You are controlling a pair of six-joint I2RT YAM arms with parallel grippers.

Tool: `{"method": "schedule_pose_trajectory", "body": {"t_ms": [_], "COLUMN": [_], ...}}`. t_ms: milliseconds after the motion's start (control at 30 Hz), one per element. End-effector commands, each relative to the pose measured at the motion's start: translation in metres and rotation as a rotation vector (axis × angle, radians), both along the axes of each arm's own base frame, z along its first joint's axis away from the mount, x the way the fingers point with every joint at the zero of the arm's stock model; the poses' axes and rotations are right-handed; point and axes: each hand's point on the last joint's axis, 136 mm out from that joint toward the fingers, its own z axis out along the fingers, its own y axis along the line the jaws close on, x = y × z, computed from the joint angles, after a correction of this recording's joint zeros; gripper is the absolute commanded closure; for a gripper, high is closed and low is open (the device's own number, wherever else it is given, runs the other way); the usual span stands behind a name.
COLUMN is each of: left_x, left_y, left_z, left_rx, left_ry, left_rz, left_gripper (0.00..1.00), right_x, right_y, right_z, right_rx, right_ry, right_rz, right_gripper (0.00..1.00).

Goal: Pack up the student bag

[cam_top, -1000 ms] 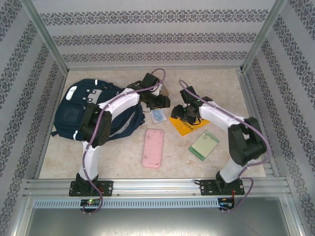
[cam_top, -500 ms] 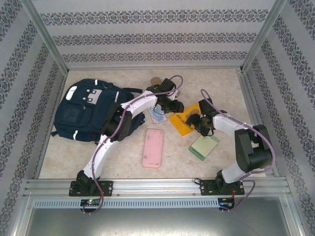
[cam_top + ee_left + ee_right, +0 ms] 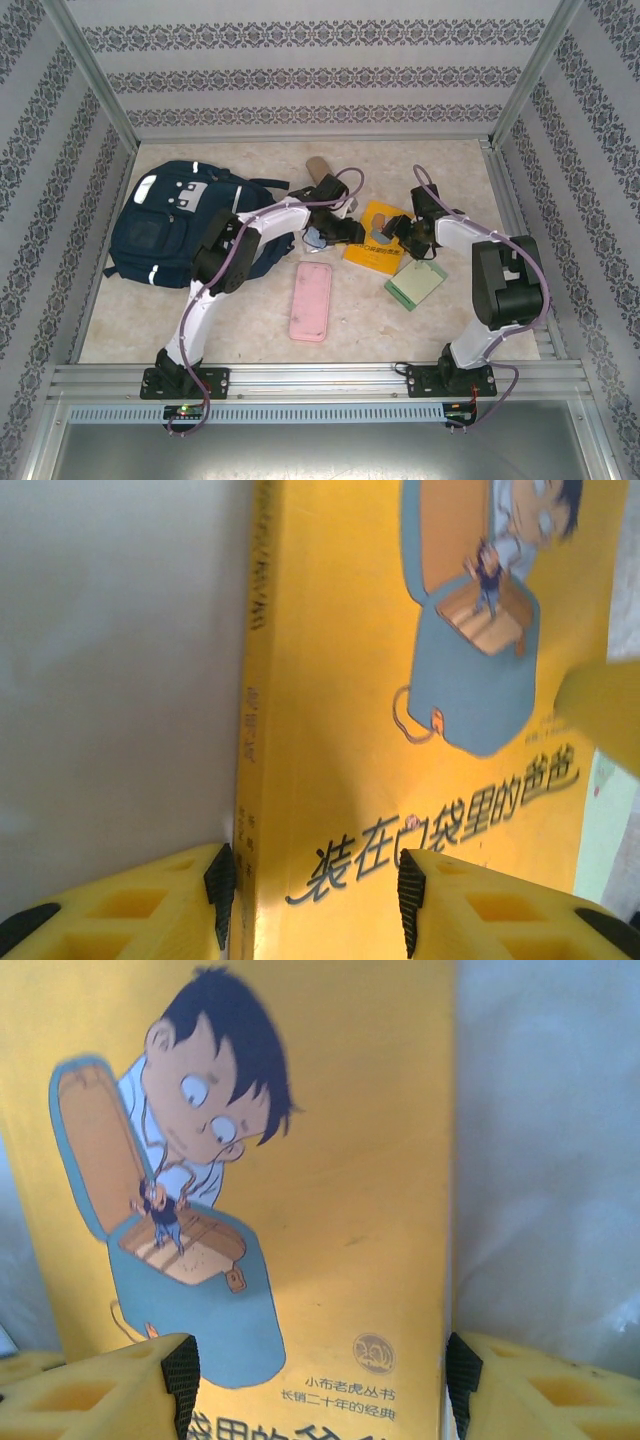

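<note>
Jaws stand released on the left arm (image 3: 275,215) and right arm (image 3: 465,232), both poised over the yellow book (image 3: 372,250) on the bench (image 3: 240,320). The student bag (image 3: 180,235) lies at the left, well apart; pink case (image 3: 311,300) and green notebook (image 3: 415,288) also wait outside, packing seemingly barely begun.

Student bag (image 3: 165,235) far left; book (image 3: 368,250) centre-right — notepad (image 3: 415,286) just beside.
</note>
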Motion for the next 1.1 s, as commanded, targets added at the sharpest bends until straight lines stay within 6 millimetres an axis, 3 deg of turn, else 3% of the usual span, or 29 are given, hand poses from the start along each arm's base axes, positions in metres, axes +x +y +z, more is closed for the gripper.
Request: {"method": "schedule_pose_trajectory", "body": {"t_ms": [0,167,367,567,700,833,933,1067], "left_x": [-0.030,-0.005,0.013,0.000,-0.011,-0.021,-0.022,-0.016], "left_y": [-0.009,0.005,0.011,0.004,-0.015,-0.044,-0.059,-0.065], "left_z": [0.005,0.003,-0.019,-0.038,-0.036,-0.007,0.035,0.093], "left_rx": [-0.002,0.099,0.200,0.220,0.145,-0.074,-0.243,-0.457], "left_ry": [0.064,0.018,0.022,0.080,0.130,0.181,0.171,0.137], "left_rz": [-0.009,0.046,0.076,0.049,0.015,-0.027,-0.038,-0.028], "left_gripper": [0.51,0.49,0.48,0.48,0.50,0.59,0.61,0.62], "right_x": [0.008,-0.002,-0.008,-0.006,-0.005,-0.002,0.000,0.002], "right_y": [0.005,0.004,0.000,0.010,0.024,0.035,0.038,0.036], "right_z": [0.004,-0.016,-0.016,-0.016,-0.019,-0.016,-0.012,-0.006], "right_rx": [0.006,-0.014,-0.061,-0.044,0.000,0.037,0.054,0.071], "right_ry": [-0.024,0.040,0.061,0.055,0.052,0.028,0.015,-0.005], "right_rz": [0.053,0.077,0.088,0.119,0.143,0.164,0.165,0.157], "right_gripper": [0.34,0.37,0.39,0.40,0.42,0.43,0.43,0.43]}}
